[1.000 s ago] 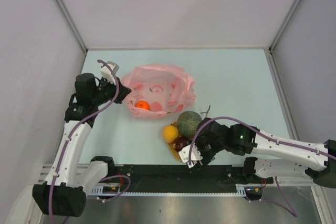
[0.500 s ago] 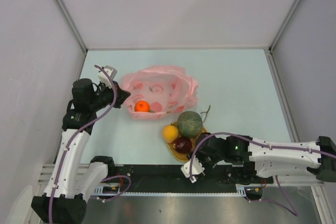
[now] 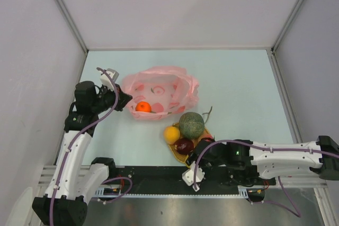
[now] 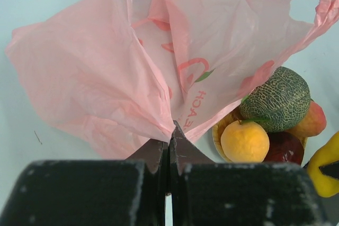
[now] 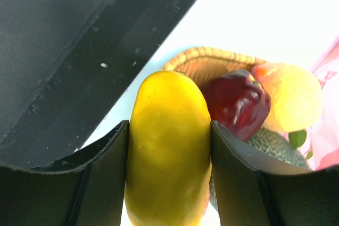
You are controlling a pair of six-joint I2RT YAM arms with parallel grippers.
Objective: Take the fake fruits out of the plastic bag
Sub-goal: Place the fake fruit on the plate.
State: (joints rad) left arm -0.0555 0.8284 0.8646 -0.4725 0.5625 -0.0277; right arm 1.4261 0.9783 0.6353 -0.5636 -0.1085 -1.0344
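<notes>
Pale green surface (image 3: pixel 238 78) fills the walled booth. On its left side the left hand (image 4: pixel 170 138) is pressed together on a fold of the pink plastic bag (image 3: pixel 159 86), pinching its near edge. One orange (image 3: pixel 143 107) shows through the film inside the bag, so that one is not out yet; whether anything else hides in the crumpled folds cannot be told. In front of the bag, a little to the right, on a woven mat (image 5: pixel 206 62), the melon (image 3: pixel 191 125), a yellow-orange fruit (image 3: pixel 171 134), a dark red apple (image 3: pixel 184 145) and a peach (image 4: pixel 312 121) sit bunched together. Farther right, the right hand (image 5: pixel 169 128) is clamped on a long yellow fruit (image 5: pixel 168 173), held beside the mat's near edge. Most of the job looks done: this fruit wants setting down, then the orange needs fetching.
</notes>
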